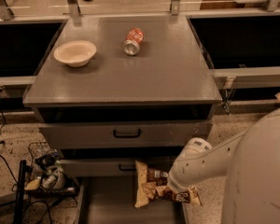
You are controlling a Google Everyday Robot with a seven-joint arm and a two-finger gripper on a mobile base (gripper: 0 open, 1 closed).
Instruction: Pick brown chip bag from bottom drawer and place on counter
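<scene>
The brown chip bag [151, 186] hangs tilted over the open bottom drawer [107, 205], just in front of the middle drawer's face. My gripper [174, 186] is at the bag's right part, mostly hidden behind my white wrist, and is shut on the bag, holding it above the drawer floor. The counter [144, 80] is the dark grey speckled cabinet top above.
A red-orange soda can [133, 41] lies on its side and a cream bowl [74, 53] stands on the counter's far part. Two upper drawers with black handles [127, 134] are closed. A wire rack with clutter and cables [45, 172] sits on the floor at left. My white arm fills the lower right.
</scene>
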